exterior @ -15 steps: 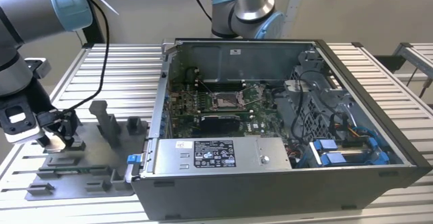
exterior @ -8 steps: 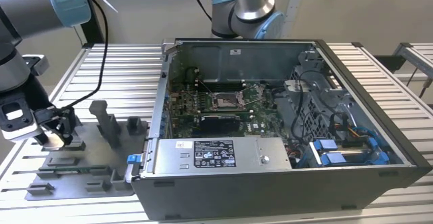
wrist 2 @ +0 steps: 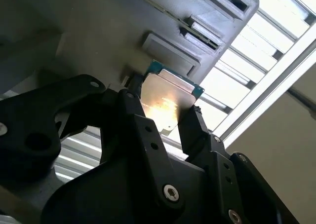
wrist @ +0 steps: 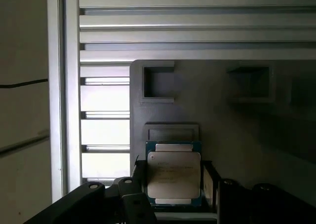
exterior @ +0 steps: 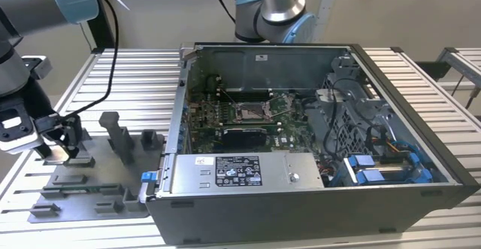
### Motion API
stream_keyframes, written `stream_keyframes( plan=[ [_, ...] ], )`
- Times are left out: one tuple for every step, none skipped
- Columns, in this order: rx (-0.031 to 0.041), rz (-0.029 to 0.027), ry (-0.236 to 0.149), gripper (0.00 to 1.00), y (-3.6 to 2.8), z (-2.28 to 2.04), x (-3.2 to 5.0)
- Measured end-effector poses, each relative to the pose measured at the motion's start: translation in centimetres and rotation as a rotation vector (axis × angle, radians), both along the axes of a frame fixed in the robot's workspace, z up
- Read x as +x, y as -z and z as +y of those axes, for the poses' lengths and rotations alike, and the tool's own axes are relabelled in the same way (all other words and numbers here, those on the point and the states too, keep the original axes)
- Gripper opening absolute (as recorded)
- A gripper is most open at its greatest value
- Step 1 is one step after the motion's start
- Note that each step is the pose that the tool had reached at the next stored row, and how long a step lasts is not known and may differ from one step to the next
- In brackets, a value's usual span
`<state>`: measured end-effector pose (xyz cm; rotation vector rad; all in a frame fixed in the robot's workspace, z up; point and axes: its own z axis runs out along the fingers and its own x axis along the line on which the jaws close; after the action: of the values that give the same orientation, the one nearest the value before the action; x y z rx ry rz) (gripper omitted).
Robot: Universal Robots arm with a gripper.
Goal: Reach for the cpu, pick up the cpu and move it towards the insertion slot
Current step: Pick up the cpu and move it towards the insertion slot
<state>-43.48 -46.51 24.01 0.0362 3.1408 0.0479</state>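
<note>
The cpu [wrist 2: 165, 101] is a thin square chip with a pale silver top and a green rim. In both wrist views it sits between my two black fingers [wrist 2: 193, 131]. My gripper [wrist 2: 161, 108] is shut on the cpu [wrist: 174, 177], one finger [wrist: 209, 184] on each side edge, just over a shallow recess of the grey tray [wrist: 237, 135]. In the exterior view my gripper [exterior: 62, 143] hangs low over the tray [exterior: 90, 201] at that view's left. The insertion slot [exterior: 250, 111], a silvery frame with a dark centre, lies on the green board inside the open computer case, well to the exterior view's right of my gripper.
Grey upright blocks [exterior: 116, 136] stand on the tray between my gripper and the case wall [exterior: 177, 125]. The case holds a power supply [exterior: 240, 173], cables and blue drive clips [exterior: 375, 173]. A second arm's base [exterior: 271, 12] stands behind the case. A ribbed metal table [exterior: 135, 80] lies below.
</note>
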Motion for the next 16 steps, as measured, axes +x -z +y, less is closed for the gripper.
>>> stream_keyframes(
  plan=[
    [0.0,0.0,0.0,0.0,-0.11,0.0,0.0],
    [0.0,0.0001,0.0,0.0,-0.21,0.0,0.0],
    [-0.0001,0.0001,0.0,0.0,-0.32,0.0,0.0],
    [0.0,0.0,0.0,0.0,-0.42,0.0,0.0],
    [0.0,0.0,0.0,0.0,-0.51,0.0,0.0],
    [0.0,0.0,0.0,0.0,-0.6,0.0,0.0],
    [0.0,0.0,0.0,0.0,-0.67,0.0,0.0],
    [0.0,0.0001,0.0,0.0,-0.75,0.0,0.0],
    [0.0001,-0.0001,0.0,0.0,-0.79,0.0,0.0],
    [0.0001,0.0,0.0,0.0,-0.84,0.0,0.01],
    [0.0,0.0,0.0,0.0,-0.9,-0.01,0.01],
    [0.0,0.0,0.0,0.0,-0.95,-0.01,0.01],
    [0.0001,-0.0001,0.0,0.0,-0.99,-0.01,0.01],
    [0.0,0.0,0.0,0.0,-1.04,-0.01,0.01],
    [0.0,0.0,0.0,0.0,-1.08,0.0,0.0],
    [0.0,0.0,0.0,0.0,-1.13,0.0,0.0]
  ],
)
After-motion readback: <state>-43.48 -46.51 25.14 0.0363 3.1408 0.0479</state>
